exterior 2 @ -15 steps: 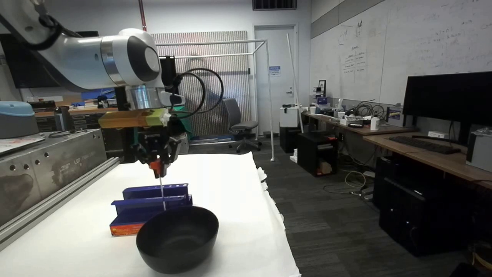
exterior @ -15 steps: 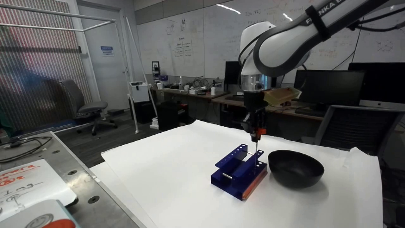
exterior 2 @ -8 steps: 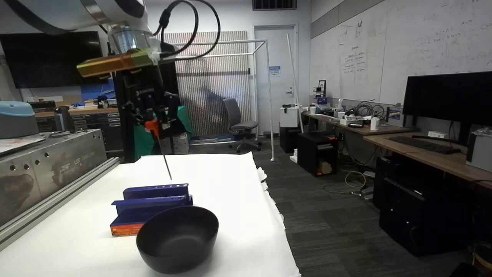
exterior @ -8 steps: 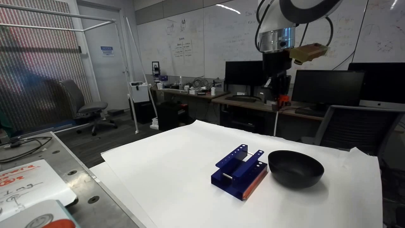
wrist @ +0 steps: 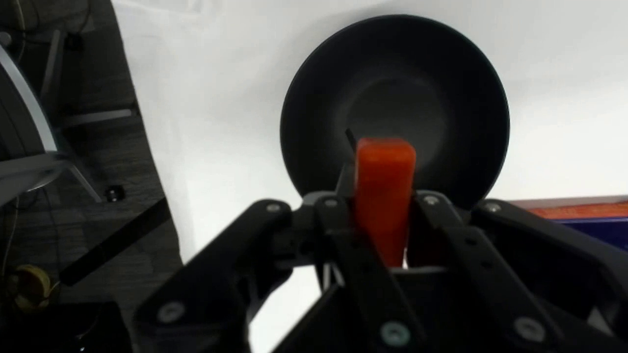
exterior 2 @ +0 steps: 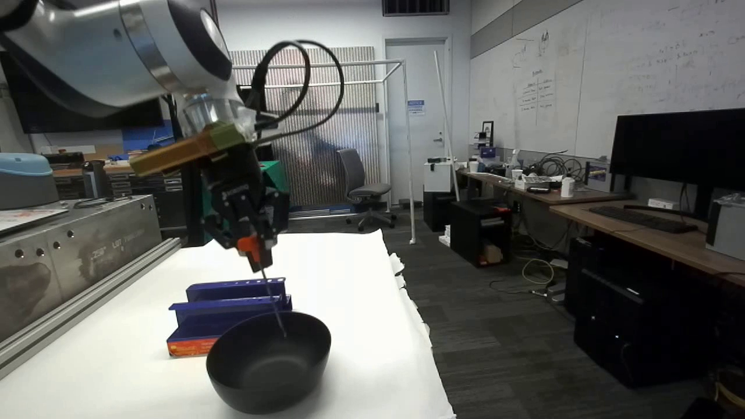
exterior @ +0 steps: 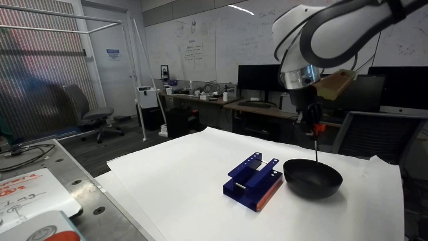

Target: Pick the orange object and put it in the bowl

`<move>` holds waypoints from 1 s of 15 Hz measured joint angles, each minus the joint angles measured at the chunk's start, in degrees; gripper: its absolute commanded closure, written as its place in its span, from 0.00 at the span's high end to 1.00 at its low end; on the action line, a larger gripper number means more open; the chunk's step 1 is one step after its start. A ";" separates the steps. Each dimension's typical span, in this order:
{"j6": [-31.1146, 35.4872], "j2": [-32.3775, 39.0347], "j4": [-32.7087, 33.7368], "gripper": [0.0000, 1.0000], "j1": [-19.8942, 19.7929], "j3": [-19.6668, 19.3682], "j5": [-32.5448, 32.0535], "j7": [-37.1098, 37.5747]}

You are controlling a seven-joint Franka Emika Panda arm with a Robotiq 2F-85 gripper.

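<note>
- Gripper clenched on orange obj, abv bowl; wrist view alone shows fingers on both sides of it.
- Both exterior views show what wrist view flattens: obj's top well abv bowl rim.
- In an exterior view thin shaft of obj leans, w/ tip seen vs. bowl's inner wall; touching or not, can't tell.
- Blue block just beside bowl: all of it in an exterior view, only a strip in wrist view.
- In an exterior view bowl hides part of block's orange-red edge.
- Office chair beyond bowl in an exterior view.
</note>
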 measured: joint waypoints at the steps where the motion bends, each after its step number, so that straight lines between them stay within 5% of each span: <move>1: 1.72 1.34 -1.40 0.04 0.20 0.15 0.00 0.49; 3: 5.69 4.18 -3.36 0.11 0.54 0.29 0.00 1.27; 4: 7.72 5.51 -4.01 0.38 0.73 0.29 0.00 1.66; 11: 14.80 9.52 -5.14 0.88 2.37 0.18 -4.83 5.94; 15: 16.99 9.40 -5.48 1.00 2.35 -0.08 -4.60 5.99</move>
